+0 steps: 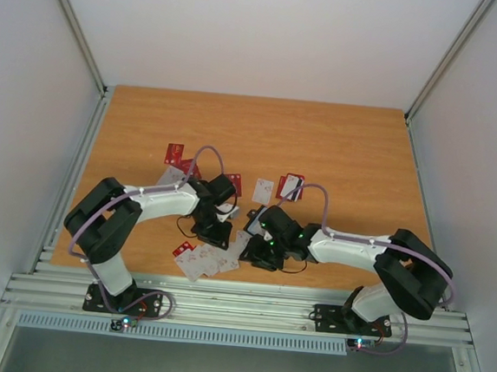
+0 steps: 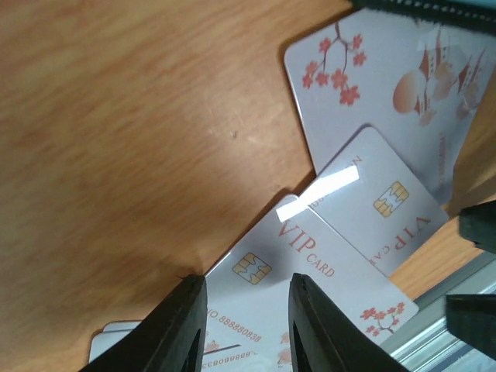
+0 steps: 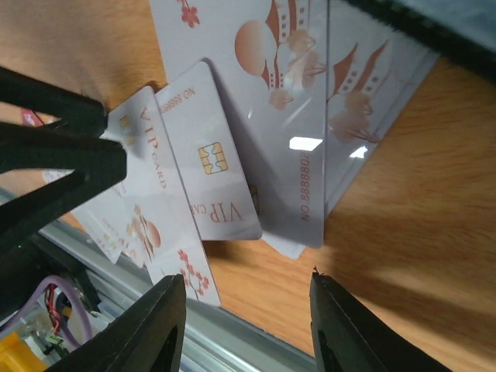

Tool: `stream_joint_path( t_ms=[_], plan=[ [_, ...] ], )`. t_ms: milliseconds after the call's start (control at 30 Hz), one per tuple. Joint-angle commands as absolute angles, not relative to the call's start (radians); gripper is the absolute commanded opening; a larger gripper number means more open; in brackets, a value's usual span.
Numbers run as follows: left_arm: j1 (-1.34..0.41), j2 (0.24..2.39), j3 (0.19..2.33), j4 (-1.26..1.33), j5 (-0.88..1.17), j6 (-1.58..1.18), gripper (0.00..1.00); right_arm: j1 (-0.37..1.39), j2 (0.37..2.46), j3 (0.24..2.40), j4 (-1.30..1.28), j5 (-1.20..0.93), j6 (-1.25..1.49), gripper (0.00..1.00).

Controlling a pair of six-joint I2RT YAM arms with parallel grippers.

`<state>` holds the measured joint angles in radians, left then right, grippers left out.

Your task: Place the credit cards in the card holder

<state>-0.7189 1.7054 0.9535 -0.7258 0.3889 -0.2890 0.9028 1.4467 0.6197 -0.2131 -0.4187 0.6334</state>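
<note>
The task is judged to be at an early stage. Most of the credit cards are seen loose on the surface. A fanned heap of white ones is spread in the lower centre of the top view, between the two arms. Several red and white ones are scattered above it, towards the middle of the frame. The card holder is taken to be the dark rim with a pale grey-blue area behind it at the upper right of the right wrist view, just beside the large white cards. In the top view it cannot be told apart from the dark wrists. Whether any card has been lodged in it cannot be told. Nearly all the cards, then, are left to be picked up and slid in.

The left jaws are set partly open, with a narrow gap, at the bottom of the left wrist view. A white VIP card is seen lying flat beneath and between their tips. Nothing is clamped, and contact with the card cannot be confirmed. The right jaws are spread wider, at the bottom of the right wrist view, over bare wood just below the heap's edge. Nothing is held between them and nothing is seen to be touched.
</note>
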Motion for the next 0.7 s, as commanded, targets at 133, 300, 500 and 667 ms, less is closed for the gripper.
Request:
stream_joint_path(
  t_ms=[133,300,500,667],
  plan=[
    [-0.732,1.684,0.866,-0.654,0.407,-0.345,0.32,0.954,1.553,0.595,-0.014,-0.427,0.731,0.45],
    [-0.733,1.691,0.864,-0.645,0.408,-0.345,0.31,0.954,1.579,0.563,0.073,-0.443,0.765,0.45],
    [-0.733,1.695,0.864,-0.643,0.408,-0.342,0.31,0.954,1.589,0.558,0.092,-0.446,0.775,0.43],
    [-0.733,1.695,0.864,-0.649,0.403,-0.336,0.31,0.954,1.568,0.566,0.055,-0.427,0.776,0.26]
  ],
)
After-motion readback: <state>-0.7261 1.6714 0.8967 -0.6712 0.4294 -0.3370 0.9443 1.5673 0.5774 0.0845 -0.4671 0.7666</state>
